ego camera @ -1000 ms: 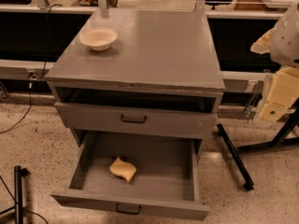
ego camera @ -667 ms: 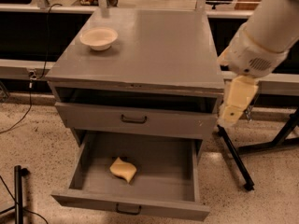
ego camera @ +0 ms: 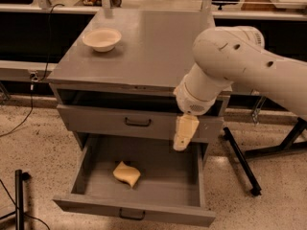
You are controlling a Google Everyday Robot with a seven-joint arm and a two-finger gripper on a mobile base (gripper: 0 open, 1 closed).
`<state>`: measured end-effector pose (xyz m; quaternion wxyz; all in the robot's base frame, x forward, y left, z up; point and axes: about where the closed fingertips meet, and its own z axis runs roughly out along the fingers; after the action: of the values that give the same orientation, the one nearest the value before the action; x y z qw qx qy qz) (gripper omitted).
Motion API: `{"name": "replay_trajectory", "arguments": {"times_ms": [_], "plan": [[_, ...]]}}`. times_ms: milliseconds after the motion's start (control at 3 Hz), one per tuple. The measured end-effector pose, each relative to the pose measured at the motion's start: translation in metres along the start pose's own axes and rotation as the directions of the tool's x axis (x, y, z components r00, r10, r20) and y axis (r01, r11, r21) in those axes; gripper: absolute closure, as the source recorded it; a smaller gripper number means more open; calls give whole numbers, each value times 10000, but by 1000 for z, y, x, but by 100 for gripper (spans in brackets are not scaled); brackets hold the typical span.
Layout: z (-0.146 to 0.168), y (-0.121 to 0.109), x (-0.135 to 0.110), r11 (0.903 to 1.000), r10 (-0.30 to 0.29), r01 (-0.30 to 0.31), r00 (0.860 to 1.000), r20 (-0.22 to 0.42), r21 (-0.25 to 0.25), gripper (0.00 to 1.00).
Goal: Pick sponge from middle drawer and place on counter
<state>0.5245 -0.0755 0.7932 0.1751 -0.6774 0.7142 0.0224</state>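
Observation:
The pale yellow sponge (ego camera: 126, 174) lies on the floor of the open middle drawer (ego camera: 165, 178), left of its centre. My gripper (ego camera: 183, 134) hangs pointing down at the end of the white arm (ego camera: 230, 66). It is above the drawer's back right part, in front of the shut grey drawer front (ego camera: 96, 119). It is to the right of the sponge, above it and apart from it. The grey counter (ego camera: 153, 47) tops the cabinet; my arm reaches over its right front corner.
A cream round bowl (ego camera: 101, 38) stands on the counter's back left. A black stand with floor legs (ego camera: 242, 163) is right of the cabinet. A black post (ego camera: 19, 198) and a cable are at the lower left. Dark benches run behind.
My arm has swung in from the right to the left. The gripper has moved from beside the cabinet to over the open drawer's right part. The sponge has not moved.

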Motion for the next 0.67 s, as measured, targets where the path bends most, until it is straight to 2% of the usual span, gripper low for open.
{"name": "replay_trajectory", "arguments": {"times_ms": [333,667], "plan": [[-9,-15,-9,9982,138,-158,9993,341,575,0],[-14,15,-22,9981,-273,212,9942,1044,585,0]]}}
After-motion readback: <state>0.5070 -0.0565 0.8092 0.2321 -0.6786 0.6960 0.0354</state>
